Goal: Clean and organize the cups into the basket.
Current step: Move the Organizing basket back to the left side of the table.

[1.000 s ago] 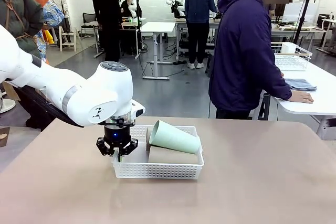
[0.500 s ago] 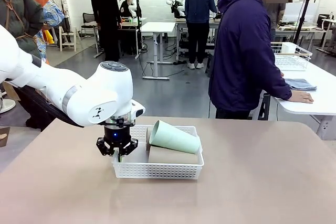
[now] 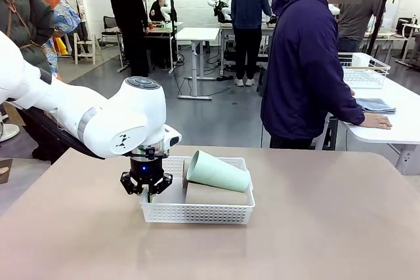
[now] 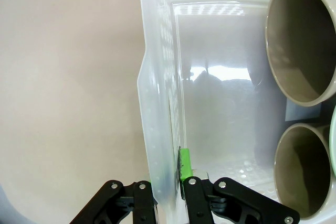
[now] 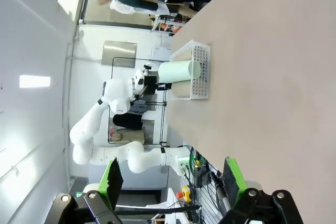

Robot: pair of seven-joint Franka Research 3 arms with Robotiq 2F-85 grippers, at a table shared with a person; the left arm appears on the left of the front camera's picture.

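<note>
White lattice basket (image 3: 197,213) mid-table, long axis left to right, holding mint cup (image 3: 218,171) lying across two tan cups (image 4: 302,40). Left gripper (image 3: 147,191) pinching its left end wall; right gripper (image 5: 173,179) spread, well apart.

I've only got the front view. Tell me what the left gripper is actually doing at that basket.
Observer: From the left wrist view, the left gripper is shut on the basket wall, one finger inside, one outside.
Operator: Say what lies under the mint cup.
Observer: Two tan cups, and, lie side by side in the basket, mouths facing the gripped wall.
Operator: Report the right gripper.
Observer: In its wrist view the right gripper is open and holds nothing, off beyond the table end, well away from the basket.
</note>
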